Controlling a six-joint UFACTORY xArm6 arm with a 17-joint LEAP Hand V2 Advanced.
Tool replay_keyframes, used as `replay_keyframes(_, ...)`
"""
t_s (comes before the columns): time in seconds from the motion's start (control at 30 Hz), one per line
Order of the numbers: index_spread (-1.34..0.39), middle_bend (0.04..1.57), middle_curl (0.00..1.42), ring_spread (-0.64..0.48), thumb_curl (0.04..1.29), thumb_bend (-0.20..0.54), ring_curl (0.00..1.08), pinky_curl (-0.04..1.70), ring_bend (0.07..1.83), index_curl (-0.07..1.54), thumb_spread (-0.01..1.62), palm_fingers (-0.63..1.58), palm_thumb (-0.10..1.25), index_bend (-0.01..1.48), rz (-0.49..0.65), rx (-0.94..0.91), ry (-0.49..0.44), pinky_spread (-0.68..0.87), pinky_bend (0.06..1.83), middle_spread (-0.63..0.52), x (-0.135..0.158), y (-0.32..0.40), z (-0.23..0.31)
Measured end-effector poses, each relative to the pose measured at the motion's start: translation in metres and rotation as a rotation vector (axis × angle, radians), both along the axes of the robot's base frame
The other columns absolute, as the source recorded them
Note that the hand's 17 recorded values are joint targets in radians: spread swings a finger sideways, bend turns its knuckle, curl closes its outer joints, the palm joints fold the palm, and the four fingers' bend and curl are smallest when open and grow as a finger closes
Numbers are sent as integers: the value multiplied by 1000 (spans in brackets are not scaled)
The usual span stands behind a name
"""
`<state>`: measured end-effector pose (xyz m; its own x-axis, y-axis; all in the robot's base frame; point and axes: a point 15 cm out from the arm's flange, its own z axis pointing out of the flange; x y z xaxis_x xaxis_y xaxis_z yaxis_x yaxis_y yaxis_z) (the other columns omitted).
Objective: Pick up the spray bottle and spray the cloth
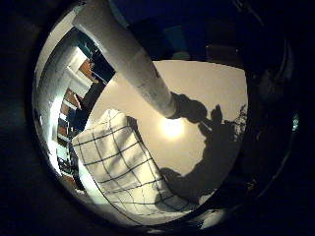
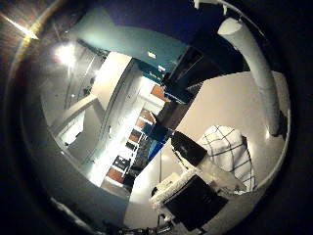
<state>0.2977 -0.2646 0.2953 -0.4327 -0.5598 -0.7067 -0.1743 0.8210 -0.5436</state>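
Step in hand: approach; spray bottle (image 1: 142, 73) stands upright on the table (image 1: 206, 83), untouched, just beside the checked cloth (image 1: 123, 162); hand (image 2: 190, 191) finger state cannot be told; next move: close in and grasp the bottle

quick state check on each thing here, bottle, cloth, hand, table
spray bottle: upright on the table, white, not visibly held
cloth: white with dark checks, lying rumpled on the table beside the bottle, apart from it
hand: black and white parts show near the cloth; whether its fingers are open or curled cannot be told
table: pale top, carrying the bottle and cloth, with the hand's shadow across it
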Motion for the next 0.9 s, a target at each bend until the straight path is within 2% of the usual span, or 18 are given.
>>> replay_keyframes(0.33, -79, 265, 381, 192, 379, -23, 308, 280, 539, 278, 1054, 145, 692, 157, -103, -4, 2, 398, 510, 194, -26, -45, 2)
replay_keyframes(0.9, -80, 298, 391, 176, 380, -23, 317, 281, 583, 278, 1052, 164, 692, 154, -126, 39, 19, 389, 527, 176, -26, -73, -21)
